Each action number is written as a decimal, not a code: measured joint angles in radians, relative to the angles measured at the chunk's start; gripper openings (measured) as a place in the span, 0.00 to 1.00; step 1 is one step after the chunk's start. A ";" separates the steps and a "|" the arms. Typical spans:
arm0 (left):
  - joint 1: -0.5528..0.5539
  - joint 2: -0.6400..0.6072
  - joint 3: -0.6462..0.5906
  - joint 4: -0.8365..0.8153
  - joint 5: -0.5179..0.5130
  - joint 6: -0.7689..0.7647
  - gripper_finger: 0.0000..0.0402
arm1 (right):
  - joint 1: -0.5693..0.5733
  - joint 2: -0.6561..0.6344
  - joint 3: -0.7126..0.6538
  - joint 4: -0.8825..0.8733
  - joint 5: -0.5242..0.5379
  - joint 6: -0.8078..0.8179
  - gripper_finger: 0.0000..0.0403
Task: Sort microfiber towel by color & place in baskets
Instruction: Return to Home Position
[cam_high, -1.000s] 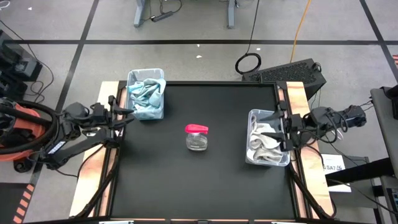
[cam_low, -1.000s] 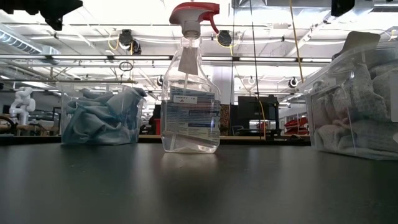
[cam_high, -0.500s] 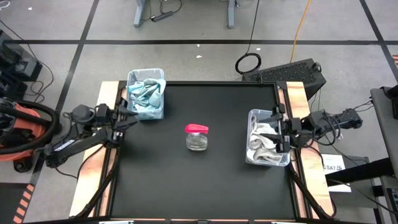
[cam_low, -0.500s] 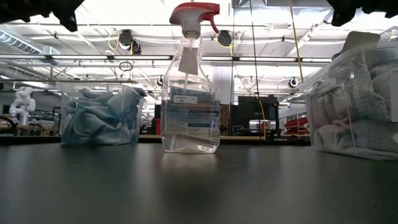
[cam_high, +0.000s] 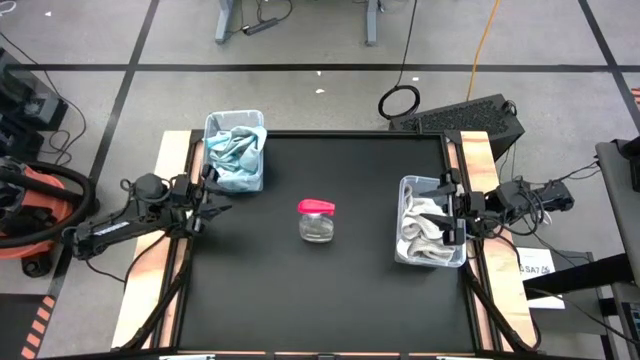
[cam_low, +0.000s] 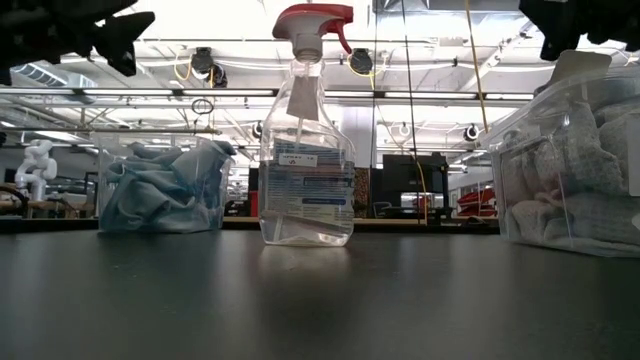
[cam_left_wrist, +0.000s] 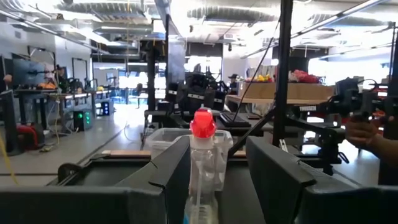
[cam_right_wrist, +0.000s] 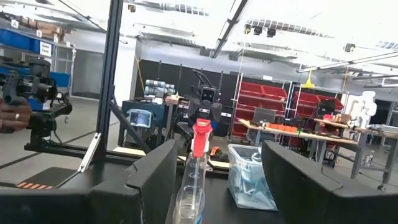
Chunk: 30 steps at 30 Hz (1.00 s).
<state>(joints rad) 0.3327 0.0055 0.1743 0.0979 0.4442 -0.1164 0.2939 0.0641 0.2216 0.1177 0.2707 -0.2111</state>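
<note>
Every towel I can find is already binned: the blue towels (cam_high: 232, 152) fill the left basket (cam_high: 235, 114) at the tabletop's far left corner, and the gray towels (cam_high: 425, 238) lie in the right basket (cam_high: 401, 215) against the tabletop's right edge. What remains, I judge, is only to bring both arms home, so the risks are all about clearance. The right gripper (cam_high: 445, 213) worries me most. It hangs with its fingers apart and empty, directly over the right basket's outer rim. If I drop or swing it carelessly, a finger could hook the rim or snag a fold of gray cloth, tipping the light tub or dragging a towel back out. The left gripper (cam_high: 211, 195), also spread and holding nothing, sits at the tabletop's left edge, just beside the near end of the left basket. A sideways sweep there could nudge that tub off its corner. The spray bottle (cam_high: 316, 222) stands mid-tabletop, well apart from both arms, so I count it safe unless an arm reaches inward.
</note>
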 joint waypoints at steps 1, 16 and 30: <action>-0.010 0.000 -0.004 0.000 -0.011 0.004 0.40 | 0.000 -0.014 -0.009 0.000 0.000 -0.002 0.56; -0.131 0.000 -0.105 0.060 -0.137 0.053 0.40 | 0.000 -0.063 -0.103 0.012 0.046 -0.019 0.56; -0.167 -0.001 -0.143 0.051 -0.166 0.019 0.40 | 0.000 -0.063 -0.159 -0.034 0.045 0.012 0.56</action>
<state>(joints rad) 0.1658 0.0048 0.0315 0.1488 0.2787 -0.0975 0.2935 0.0011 0.0624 0.0836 0.3157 -0.1995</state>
